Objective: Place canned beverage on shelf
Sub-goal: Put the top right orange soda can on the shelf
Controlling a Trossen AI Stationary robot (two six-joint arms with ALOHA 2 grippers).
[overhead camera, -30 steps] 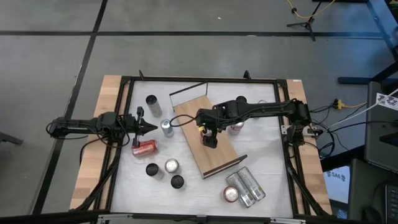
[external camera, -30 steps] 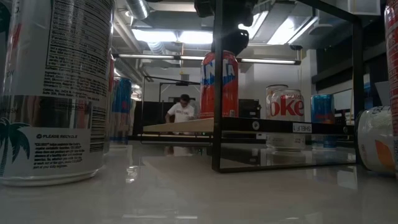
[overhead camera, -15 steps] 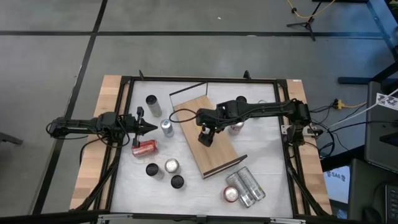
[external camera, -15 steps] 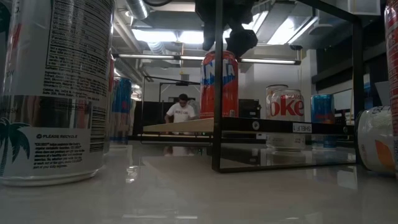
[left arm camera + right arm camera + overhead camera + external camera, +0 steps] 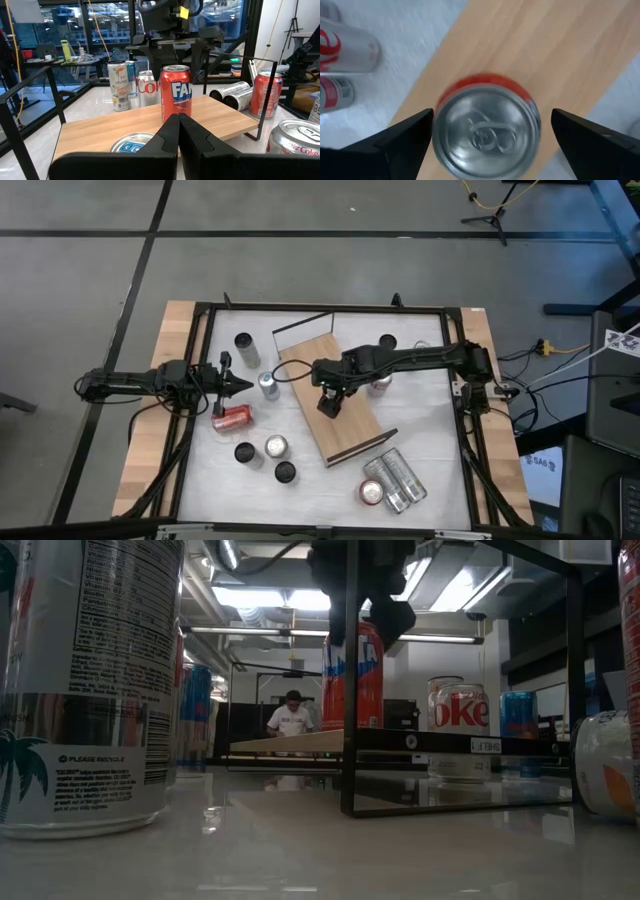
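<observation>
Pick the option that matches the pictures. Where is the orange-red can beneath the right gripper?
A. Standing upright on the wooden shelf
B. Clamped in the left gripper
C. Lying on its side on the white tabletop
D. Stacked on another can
A: the orange-red can stands upright on the wooden shelf, with the right gripper open above it.

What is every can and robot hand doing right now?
Orange can: upright on the shelf, let go.
Right gripper: open, above that can.
Left gripper: shut, waiting by the table's left side.
Red can: lying on its side.
Two silver cans: lying down together.
</observation>
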